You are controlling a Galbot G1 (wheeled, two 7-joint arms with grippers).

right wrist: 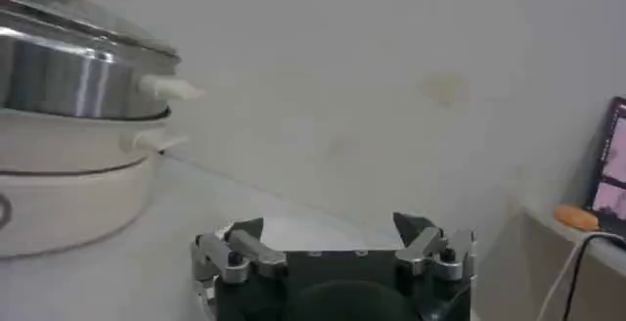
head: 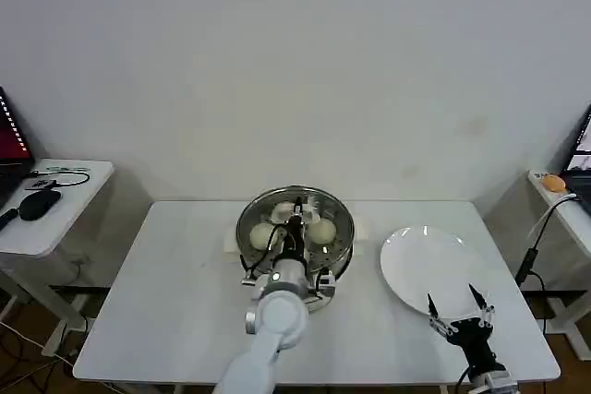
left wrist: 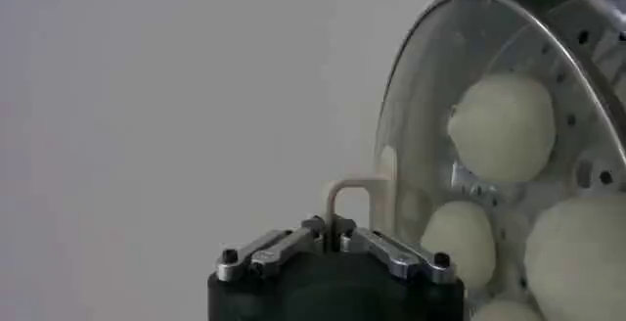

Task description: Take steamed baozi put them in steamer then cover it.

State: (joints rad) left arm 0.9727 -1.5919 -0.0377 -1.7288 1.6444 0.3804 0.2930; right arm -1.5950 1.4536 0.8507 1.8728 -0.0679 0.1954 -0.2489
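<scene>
Head view is showing the steamer sitting near the back edge of the white table, about in the middle between the table's two side edges. The steamed baozi are lying inside it on the tray with holes. The cover is sitting on top of the steamer, and the buns are showing through its clear glass. In the left wrist view the buns are looking round and pale behind the glass lid.

The left gripper is reaching over the steamer from the front edge of the table. Its fingers are pressed together and are pinching the pale handle in the middle of the cover.

A white plate is lying on the table toward the right edge, just beside the steamer but not touching it.

The right gripper is waiting near the front right corner of the table, over the front rim of the plate. Its two black fingers are spread wide apart and are holding nothing. In the right wrist view the steamer is standing off to one side on its white base.
</scene>
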